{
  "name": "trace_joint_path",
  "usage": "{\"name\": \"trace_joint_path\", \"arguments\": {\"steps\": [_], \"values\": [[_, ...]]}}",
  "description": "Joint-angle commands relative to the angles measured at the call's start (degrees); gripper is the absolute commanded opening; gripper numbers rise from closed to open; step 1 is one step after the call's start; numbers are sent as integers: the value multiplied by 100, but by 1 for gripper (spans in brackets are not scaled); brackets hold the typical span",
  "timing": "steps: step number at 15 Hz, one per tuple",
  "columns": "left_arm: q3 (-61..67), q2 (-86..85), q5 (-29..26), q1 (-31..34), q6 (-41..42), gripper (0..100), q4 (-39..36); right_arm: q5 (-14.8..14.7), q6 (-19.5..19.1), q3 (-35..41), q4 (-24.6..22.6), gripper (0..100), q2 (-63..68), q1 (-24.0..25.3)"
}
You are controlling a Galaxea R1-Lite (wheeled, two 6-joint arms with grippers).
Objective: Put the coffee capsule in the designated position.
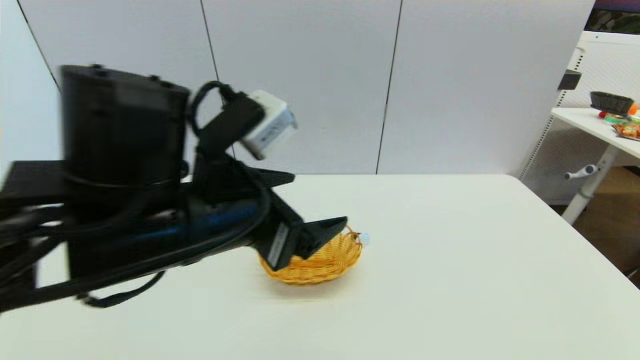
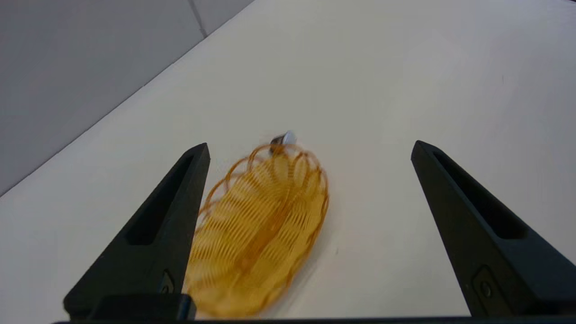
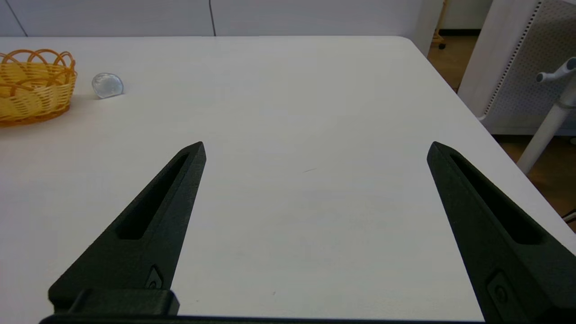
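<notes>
Right now my left arm reaches out over the surface [image 1: 450, 280] from the left side of the head view, big and dark, w/ its white wrist camera [image 1: 267, 125] on top. My left claw [image 2: 310, 150] hangs above the wicker basket [image 1: 320, 262], fingers spread wide, released, gripping nothing. In the left wrist view one finger [image 2: 153, 234] overlaps the basket's near-left edge; the other finger stands well off to the basket's far side, over bare surface.

Basket: orange-yellow oval w/ a looped rim, sitting upright on the surface, approx. mid-way across it. Nothing visible inside it in the wrist views.

Coffee capsule [image 1: 364, 239] lies on the surface just beside the basket, outside it, by the basket's right-hand end as seen from the head. Its pale silvery round face shows clearly in the right wrist view [image 3: 107, 85], w/ a small gap of surface between it and the basket wall [image 3: 31, 87]. Left wrist view shows it peeking past the basket's far rim [image 2: 283, 138], dark body and pale face.

My right claw [image 3: 315, 148] sits well to the right of the basket, low over bare surface, fingers wide apart, also released, empty. Right arm itself doesn't show in the head view.
</notes>
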Motion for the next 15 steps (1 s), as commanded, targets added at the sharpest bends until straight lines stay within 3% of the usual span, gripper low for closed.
{"name": "trace_joint_path", "arguments": {"steps": [1, 5, 9, 12, 15], "values": [[2050, -2930, 168, 1200, 284, 100, 163, 2, 0, 97, -6, 100, 7, 2], [2859, -4705, -324, 3028, 662, 100, 295, 2, 0, 97, -6, 100, 7, 2], [3474, -6076, -368, 4566, 654, 100, 392, 2, 0, 97, -6, 100, 7, 2], [4344, -6859, -359, 4997, 592, 100, 374, 2, 0, 97, -6, 100, 7, 2], [5215, -7474, -342, 5014, 513, 100, 357, 2, 0, 97, -6, 100, 7, 2]]}}
